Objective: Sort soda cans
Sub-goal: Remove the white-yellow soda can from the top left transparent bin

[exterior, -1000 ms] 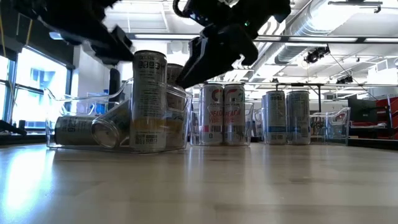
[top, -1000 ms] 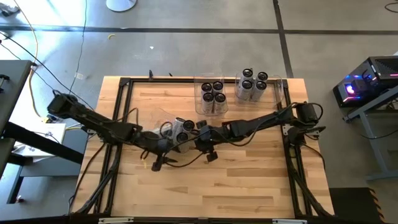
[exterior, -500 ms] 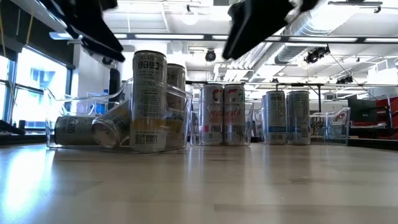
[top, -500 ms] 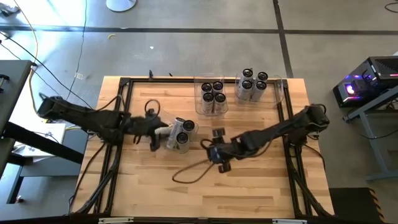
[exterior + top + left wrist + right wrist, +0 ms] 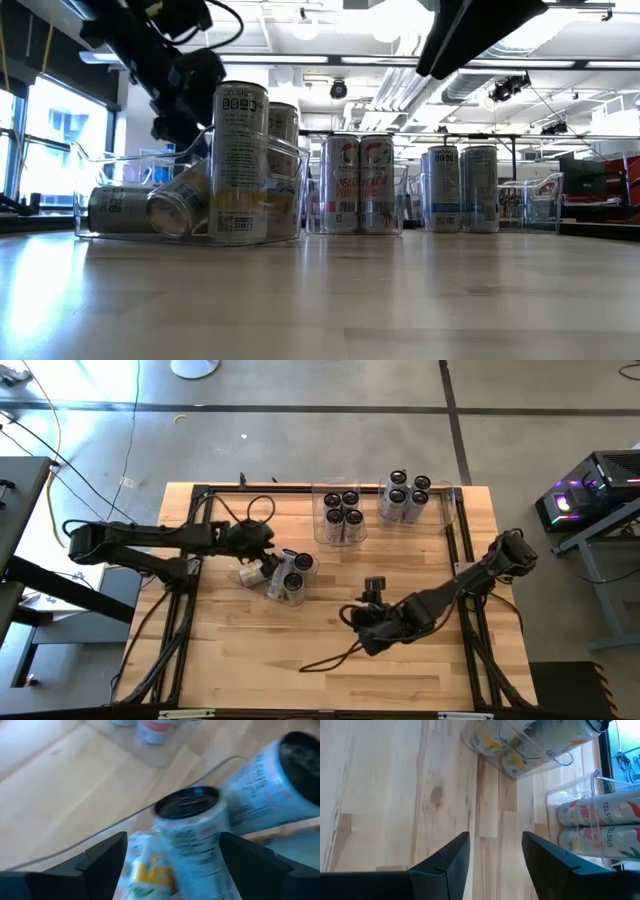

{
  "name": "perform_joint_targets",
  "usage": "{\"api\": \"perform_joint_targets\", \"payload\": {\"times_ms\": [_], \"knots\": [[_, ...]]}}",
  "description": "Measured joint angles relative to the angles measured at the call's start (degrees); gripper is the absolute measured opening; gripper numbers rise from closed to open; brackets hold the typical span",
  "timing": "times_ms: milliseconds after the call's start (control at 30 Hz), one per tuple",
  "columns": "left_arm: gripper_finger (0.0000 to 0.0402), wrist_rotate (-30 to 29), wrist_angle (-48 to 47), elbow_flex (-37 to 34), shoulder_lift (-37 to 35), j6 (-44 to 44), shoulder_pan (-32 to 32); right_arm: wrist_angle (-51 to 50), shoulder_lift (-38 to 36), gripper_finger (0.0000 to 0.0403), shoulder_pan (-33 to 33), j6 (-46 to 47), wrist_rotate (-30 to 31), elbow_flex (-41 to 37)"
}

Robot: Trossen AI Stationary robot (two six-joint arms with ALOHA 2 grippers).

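Observation:
Silver cans with dark tops fill three clear bins. Several cans [image 5: 285,575] sit in the nearest bin [image 5: 90,165], some upright [image 5: 240,160], some lying [image 5: 175,205]. Two far bins hold upright cans [image 5: 342,510] [image 5: 405,495]. My left gripper [image 5: 266,552] hovers over the nearest bin, open; in the left wrist view its fingers [image 5: 173,840] stand either side of one can's top [image 5: 187,802], and no touch shows. My right gripper [image 5: 368,622] is open above bare table [image 5: 496,837], toward the near side of the bins.
A black metal frame [image 5: 200,495] runs around the wooden table top. A loose cable [image 5: 325,658] trails from the right arm across the near part of the table. Bare wood [image 5: 300,680] lies along the near edge.
My left gripper has swung from the near side of the nearest bin toward the far edge and now hangs over that bin's cans. My right gripper has drawn back from the bin toward the near edge and the right. The cans have kept their places.

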Motion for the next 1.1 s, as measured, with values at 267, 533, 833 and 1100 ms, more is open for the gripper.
{"api": "perform_joint_targets", "payload": {"times_ms": [267, 533, 833, 1100], "knots": [[0.0312, 2.2, 4.7, 0.0, 4.5, 0.1, -1.1, 0.0, 0.0, 0.0176, 0.2, 1.1, 0.0, 0.0], [0.0312, 0.2, 8.6, 0.2, 9.0, 2.3, -3.1, 0.4, 0.0, 0.0176, -1.2, -1.0, 2.0, 0.0], [0.0250, -4.3, 8.5, 0.1, 8.4, 3.8, -5.6, 2.7, 0.0, 0.0176, -2.1, -1.3, 2.0, -0.1], [0.0239, -8.9, 6.9, -0.1, 6.1, 3.9, -8.3, 3.1, 0.1, 0.0176, -2.1, -3.1, 2.2, -0.1]]}}
